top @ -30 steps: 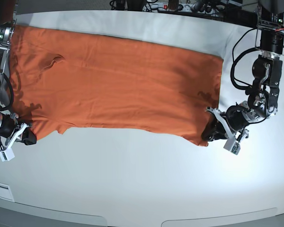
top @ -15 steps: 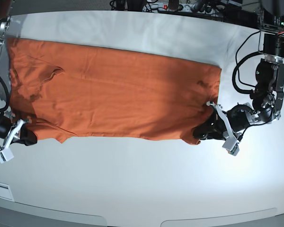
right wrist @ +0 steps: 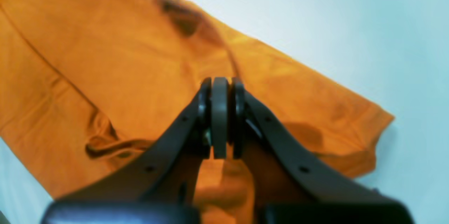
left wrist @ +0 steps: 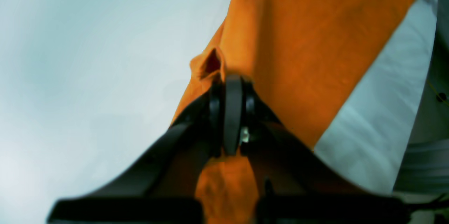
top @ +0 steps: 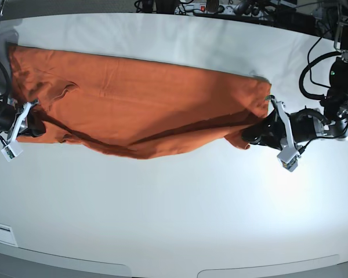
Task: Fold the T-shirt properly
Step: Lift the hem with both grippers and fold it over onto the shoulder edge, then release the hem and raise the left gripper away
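Two end effectors, both clamped on the T-shirt (top: pixel 139 104). Left end effector (top: pixel 249 136) pinches the near corner at the base view's right; wrist view shows its jaws pressed together with orange fabric bunched at the tips. Right end effector (top: pixel 32 126) grips the near edge at the opposite end, jaws likewise together on cloth. Shirt is spread lengthwise across the far half of the white counter (top: pixel 174 220), near edge lifted and sagging between the two grips, casting a shadow underneath.
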`<act>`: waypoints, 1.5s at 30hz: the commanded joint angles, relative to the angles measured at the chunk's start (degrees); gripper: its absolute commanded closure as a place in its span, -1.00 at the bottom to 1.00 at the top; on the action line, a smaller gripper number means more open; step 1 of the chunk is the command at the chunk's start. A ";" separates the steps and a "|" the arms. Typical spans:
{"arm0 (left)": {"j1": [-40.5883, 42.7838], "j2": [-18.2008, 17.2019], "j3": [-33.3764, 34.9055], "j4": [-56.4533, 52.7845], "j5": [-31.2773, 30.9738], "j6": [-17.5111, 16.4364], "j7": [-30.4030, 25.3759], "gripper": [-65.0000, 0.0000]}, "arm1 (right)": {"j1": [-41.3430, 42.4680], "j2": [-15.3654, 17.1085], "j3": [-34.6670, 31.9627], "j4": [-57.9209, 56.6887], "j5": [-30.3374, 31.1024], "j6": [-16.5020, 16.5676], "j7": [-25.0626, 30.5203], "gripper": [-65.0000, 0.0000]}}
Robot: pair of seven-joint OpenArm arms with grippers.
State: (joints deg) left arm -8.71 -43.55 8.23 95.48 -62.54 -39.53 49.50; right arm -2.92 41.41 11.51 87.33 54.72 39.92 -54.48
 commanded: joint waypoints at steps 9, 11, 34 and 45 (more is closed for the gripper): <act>-0.98 -2.47 -0.55 0.90 1.42 -0.47 -1.53 1.00 | -3.61 1.62 10.34 0.81 9.25 0.08 -5.16 1.00; -0.98 -2.47 -0.55 0.90 2.51 -0.47 -1.66 1.00 | -4.09 1.62 10.67 0.81 11.45 0.08 -6.60 1.00; -0.98 -2.47 -0.55 0.90 -4.20 -0.47 16.31 1.00 | -4.20 -0.28 10.62 0.79 11.28 0.08 -10.36 1.00; -1.51 -4.26 -0.55 0.90 -3.10 3.08 16.57 -0.17 | -3.80 1.07 10.78 0.81 23.52 0.08 -12.55 0.05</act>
State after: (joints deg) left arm -8.95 -46.63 8.23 95.59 -64.95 -36.38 66.81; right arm -7.55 40.88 21.45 87.33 77.60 39.90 -67.68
